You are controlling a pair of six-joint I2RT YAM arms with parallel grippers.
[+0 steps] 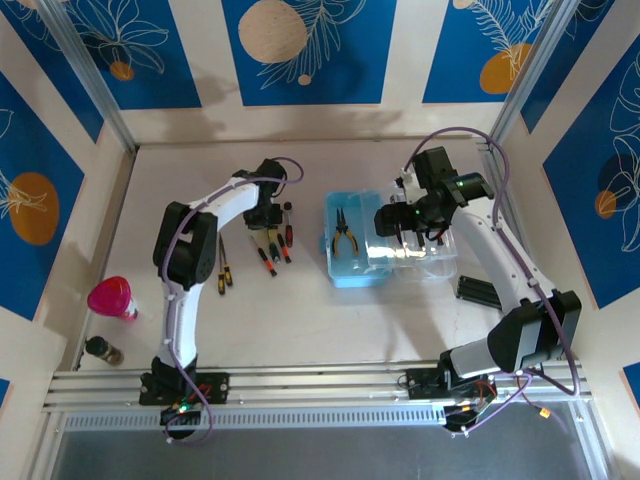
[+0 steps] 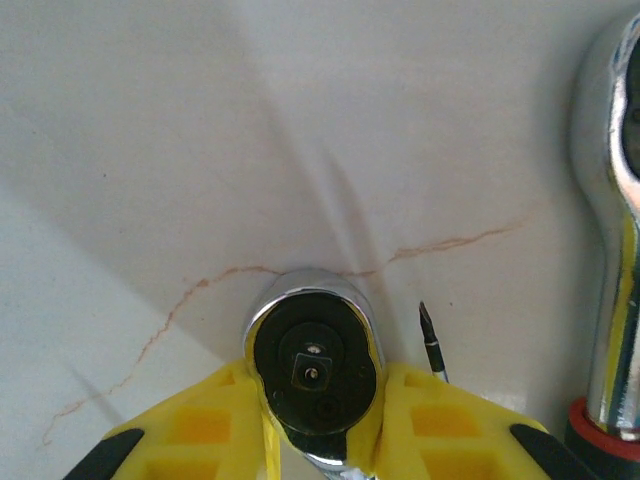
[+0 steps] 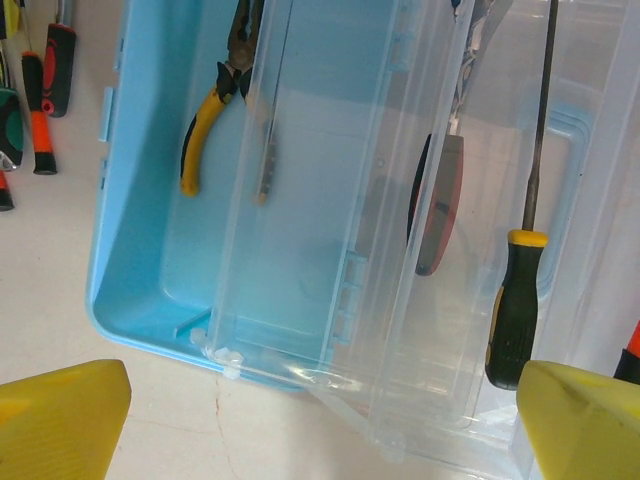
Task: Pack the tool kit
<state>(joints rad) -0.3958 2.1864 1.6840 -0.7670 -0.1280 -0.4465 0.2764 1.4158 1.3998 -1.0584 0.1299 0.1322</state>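
Overhead, catching the light-blue case [image 1: 350, 270] open at the middle of the table [image 1: 300, 325], its clear lid [image 1: 425, 262] folded out to the right and the yellow-handled pliers [image 1: 345, 232] lying inside. Finding the right gripper [image 1: 398, 225] above that lid, jaws spread wide apart in the wrist view. Showing a yellow-and-black screwdriver [image 3: 512, 305] at the lid, on it or under it impossible to tell. Left of the case, placing the left gripper [image 1: 268, 212] low over a row of loose screwdrivers [image 1: 270, 248], yellow fingers [image 2: 215, 420] pinched on a chrome ratchet head [image 2: 313, 365]. Beside it, another chrome tool [image 2: 610, 250] with a red collar.
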